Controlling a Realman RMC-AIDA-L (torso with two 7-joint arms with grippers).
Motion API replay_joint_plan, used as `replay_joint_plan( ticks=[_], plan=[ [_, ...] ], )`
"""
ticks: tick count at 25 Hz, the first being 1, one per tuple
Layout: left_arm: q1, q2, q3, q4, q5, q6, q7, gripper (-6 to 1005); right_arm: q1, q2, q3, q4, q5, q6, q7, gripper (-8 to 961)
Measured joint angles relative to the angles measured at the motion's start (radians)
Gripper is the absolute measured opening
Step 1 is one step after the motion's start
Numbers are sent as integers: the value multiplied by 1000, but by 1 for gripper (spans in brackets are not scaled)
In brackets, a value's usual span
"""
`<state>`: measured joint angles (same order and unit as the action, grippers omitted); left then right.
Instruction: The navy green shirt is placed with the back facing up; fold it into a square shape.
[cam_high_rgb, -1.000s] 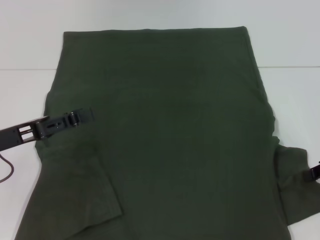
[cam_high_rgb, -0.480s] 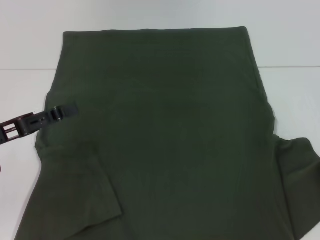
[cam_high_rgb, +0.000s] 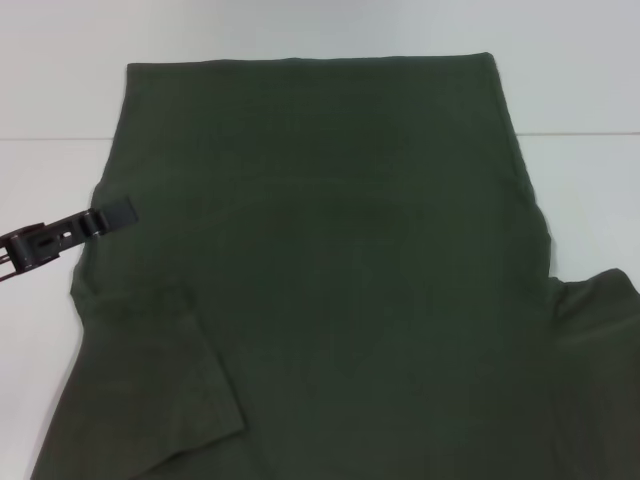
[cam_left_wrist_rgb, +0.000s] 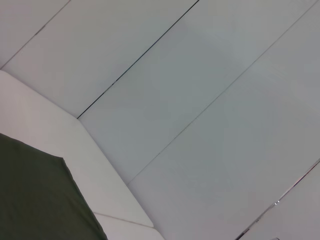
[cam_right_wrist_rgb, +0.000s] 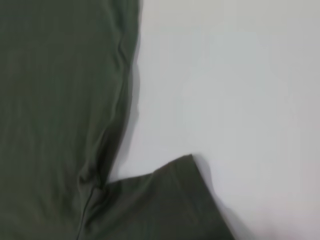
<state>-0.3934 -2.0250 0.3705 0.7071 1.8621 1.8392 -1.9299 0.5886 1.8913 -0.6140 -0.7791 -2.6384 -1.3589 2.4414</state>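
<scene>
The navy green shirt lies flat on the white table, plain back up, hem at the far end. Its left sleeve is folded inward onto the body. Its right sleeve is being lifted by the right gripper. My left gripper hovers at the shirt's left edge, holding nothing. A corner of the shirt shows in the left wrist view. The right wrist view shows the shirt's side and the right sleeve. The right gripper is out of view.
Bare white table lies left of the shirt and right of it. A pale wall stands behind the table's far edge. The shirt's near part runs off the bottom of the head view.
My left gripper has drawn back to the left, from over the shirt to its left edge. The right gripper, at the right sleeve's edge a second ago, has left the view.
</scene>
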Motion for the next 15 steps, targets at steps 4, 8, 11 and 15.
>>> replay_joint_plan(
  ticks=[4,8,11,15],
  plan=[
    [0,1,0,0,0,0,-1,736,16,-4,7,0,1,-12,0,32],
    [1,0,-1,0,0,0,-2,736,30,-2,2,-2,0,-60,1,34],
    [1,0,-6,0,0,0,-3,736,28,-1,8,-26,6,-127,-6,36],
    [1,2,-17,0,0,0,-3,736,18,-2,36,-79,25,-241,-14,38]
  ],
)
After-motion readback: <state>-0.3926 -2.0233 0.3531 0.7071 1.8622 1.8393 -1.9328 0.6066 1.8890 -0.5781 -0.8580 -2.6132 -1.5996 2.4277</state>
